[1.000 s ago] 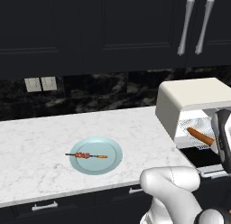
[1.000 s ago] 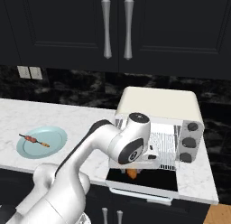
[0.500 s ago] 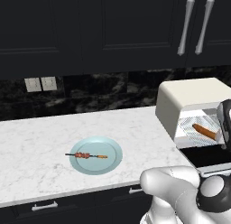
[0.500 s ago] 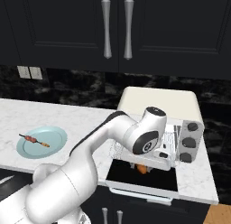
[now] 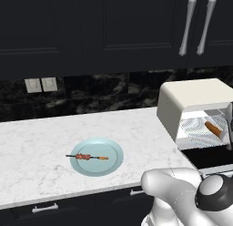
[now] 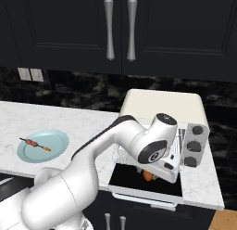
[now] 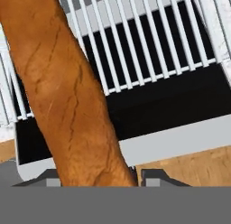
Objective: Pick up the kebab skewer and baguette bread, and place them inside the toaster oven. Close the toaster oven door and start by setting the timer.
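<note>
Baguette bread [image 7: 67, 92], which we log held above the toaster oven [image 5: 191, 102] wire rack [image 7: 149, 42] between part-open jaws (grip uncertain): risk of falling onto the open toaster oven door [image 6: 148, 180].

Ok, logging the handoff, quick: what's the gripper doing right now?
Gripper: closed on the baguette bread, its fingers at the loaf's near end, over the toaster oven rack.
</note>
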Robot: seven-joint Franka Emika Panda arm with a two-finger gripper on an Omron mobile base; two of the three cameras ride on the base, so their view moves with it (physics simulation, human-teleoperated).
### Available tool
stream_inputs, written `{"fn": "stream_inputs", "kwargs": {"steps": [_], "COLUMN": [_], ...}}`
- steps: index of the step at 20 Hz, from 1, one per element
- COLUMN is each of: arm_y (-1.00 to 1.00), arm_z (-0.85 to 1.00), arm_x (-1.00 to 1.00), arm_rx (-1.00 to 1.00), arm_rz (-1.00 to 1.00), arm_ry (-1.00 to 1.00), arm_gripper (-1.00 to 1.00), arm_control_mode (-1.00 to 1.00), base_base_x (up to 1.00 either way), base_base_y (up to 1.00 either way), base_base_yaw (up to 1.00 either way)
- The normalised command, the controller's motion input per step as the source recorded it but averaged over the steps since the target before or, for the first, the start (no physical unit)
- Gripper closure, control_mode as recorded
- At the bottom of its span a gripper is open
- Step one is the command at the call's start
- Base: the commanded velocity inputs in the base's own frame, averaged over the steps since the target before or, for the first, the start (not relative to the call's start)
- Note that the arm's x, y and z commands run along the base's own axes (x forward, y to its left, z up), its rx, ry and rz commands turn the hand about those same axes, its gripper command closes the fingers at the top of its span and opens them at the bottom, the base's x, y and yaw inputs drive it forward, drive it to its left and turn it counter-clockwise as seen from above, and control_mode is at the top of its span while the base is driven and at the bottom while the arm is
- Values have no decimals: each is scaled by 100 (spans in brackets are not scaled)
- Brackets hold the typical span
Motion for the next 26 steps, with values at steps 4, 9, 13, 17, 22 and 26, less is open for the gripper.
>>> {"fn": "stream_inputs", "kwargs": {"steps": [4,9,13,17,22,26], "arm_y": [0,0,4,19,29,28], "arm_z": [0,0,0,0,-1,-14], "arm_x": [15,18,15,28,38,28], "arm_rx": [0,0,0,0,-3,-4], "arm_rz": [-9,-2,0,0,0,0], "arm_ry": [-4,-5,-6,-6,-2,0], "arm_gripper": [100,100,100,100,100,100], "arm_control_mode": [-100,-100,-100,-100,-100,-100], "base_base_x": [0,0,0,0,0,0], "base_base_y": [0,0,0,0,0,0], "base_base_yaw": [0,0,0,0,0,0]}}
